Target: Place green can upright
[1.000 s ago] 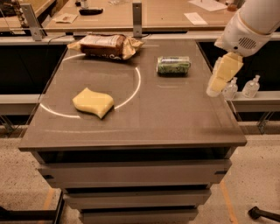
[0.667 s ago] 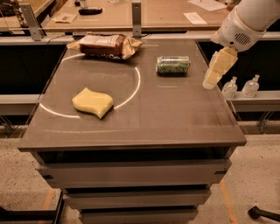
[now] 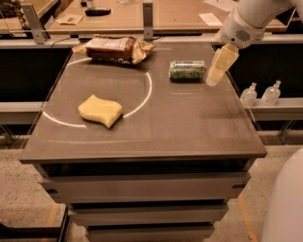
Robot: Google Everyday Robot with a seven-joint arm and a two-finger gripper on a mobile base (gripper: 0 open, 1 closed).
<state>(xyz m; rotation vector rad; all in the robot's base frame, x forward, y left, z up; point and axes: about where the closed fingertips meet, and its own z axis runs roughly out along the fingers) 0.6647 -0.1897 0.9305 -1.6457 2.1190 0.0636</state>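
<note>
The green can (image 3: 187, 70) lies on its side on the grey table (image 3: 189, 123), at the back right, its length running left to right. My gripper (image 3: 213, 79) hangs from the white arm (image 3: 246, 23) at the upper right. It points down and to the left, and its tip is just right of the can's right end, a little above the tabletop. It holds nothing that I can see.
A brown snack bag (image 3: 116, 49) lies at the back of the table. A yellow sponge (image 3: 101, 110) sits at the front left, on a white circle line. Two small clear bottles (image 3: 260, 93) stand on a shelf to the right. A wooden counter (image 3: 165, 14) runs behind.
My gripper has moved away from the table's right edge, toward the can's right end. The can, bag and sponge have not moved.
</note>
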